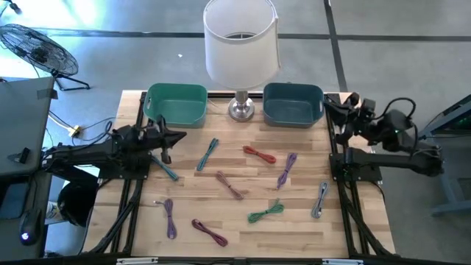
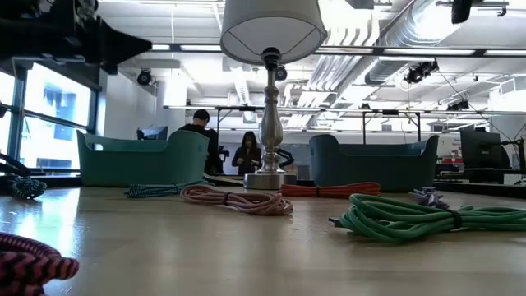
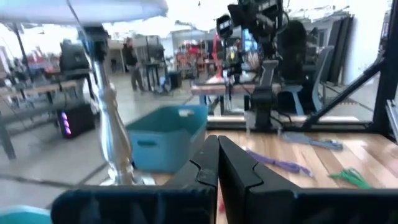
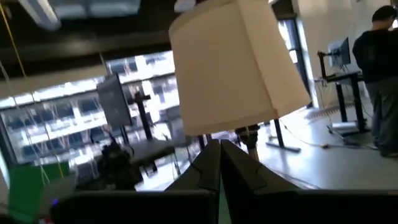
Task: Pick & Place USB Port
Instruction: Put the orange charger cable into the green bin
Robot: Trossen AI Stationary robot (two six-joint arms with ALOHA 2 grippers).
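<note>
Several coiled USB cables lie flat on the wooden table: a blue one [image 1: 207, 154], a red one [image 1: 259, 153], a purple one [image 1: 287, 169], a green one [image 1: 266, 212] and others. My left gripper [image 1: 179, 136] is shut and holds nothing. It hovers at the table's left, near a teal cable [image 1: 165, 169]. In its wrist view the left gripper [image 3: 217, 140] points level across the table. My right gripper [image 1: 329, 103] is shut and raised at the far right, beside the blue bin [image 1: 293, 103]. In its wrist view the right gripper [image 4: 219, 144] faces the lampshade.
A green bin [image 1: 175, 104] and the blue bin stand at the far edge. Between them stands a table lamp [image 1: 241, 110] with a large white shade [image 1: 241, 40]. In the low view the green cable [image 2: 411, 218] and a pink cable [image 2: 238, 200] lie in front. People stand in the room behind.
</note>
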